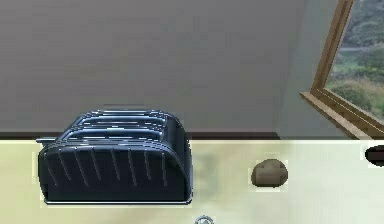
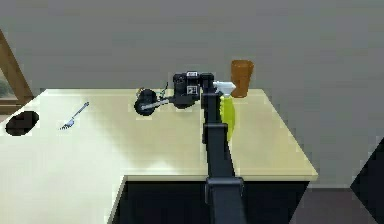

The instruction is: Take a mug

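Mug-shaped brown cup (image 2: 241, 77) stands at the counter's (image 2: 280, 140) far edge, right of the gripper (image 2: 148, 101), whose grip I cannot tell: line up level and approach slowly.

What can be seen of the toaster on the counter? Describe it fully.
The toaster is dark and glossy, like black metal or plastic, with rounded corners, upright grooves along its long side and two long slots on top. It stands upright on the pale counter, before the grey wall, at the forward view's left, apart from a small brown lump.
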